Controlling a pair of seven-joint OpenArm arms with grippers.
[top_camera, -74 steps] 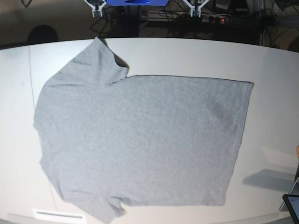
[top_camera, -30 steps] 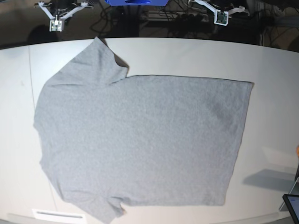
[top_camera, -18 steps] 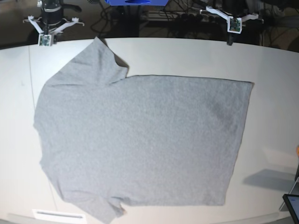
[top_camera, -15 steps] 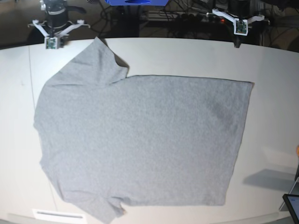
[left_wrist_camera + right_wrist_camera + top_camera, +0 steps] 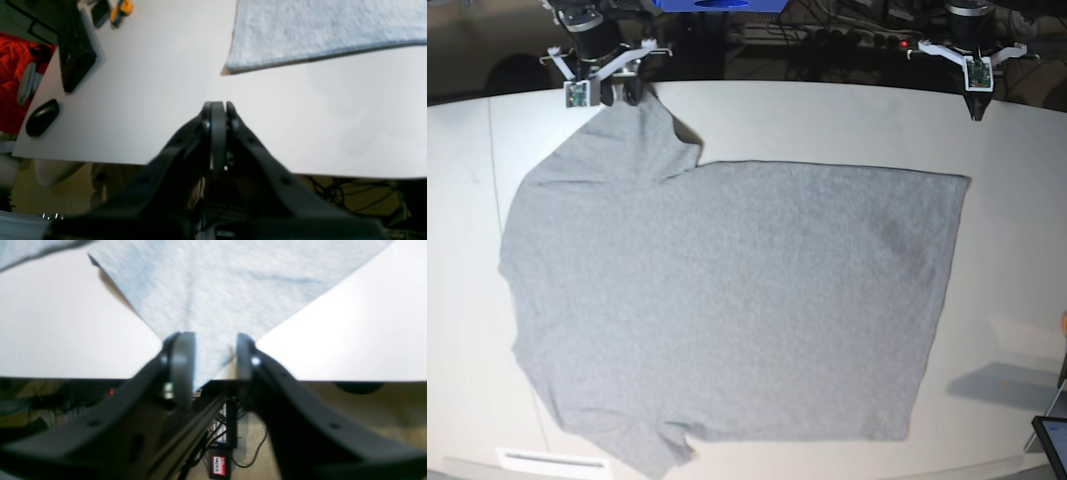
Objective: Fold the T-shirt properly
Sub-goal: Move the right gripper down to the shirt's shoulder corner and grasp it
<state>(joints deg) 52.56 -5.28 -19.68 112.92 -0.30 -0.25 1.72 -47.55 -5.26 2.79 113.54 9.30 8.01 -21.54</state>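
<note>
Grey cotton, soft and light: the T-shirt [image 5: 727, 300] lies spread flat on the white tabletop [image 5: 827, 120], plain side up, so expect it to sag and drag rather than hold shape. Your right hand [image 5: 211, 356] has its jaws parted well above the far sleeve tip; your left hand [image 5: 217, 110] is closed on nothing, near the far hem corner. You'd best pinch seamed edges, sleeve and hem, and lift them evenly.
</note>
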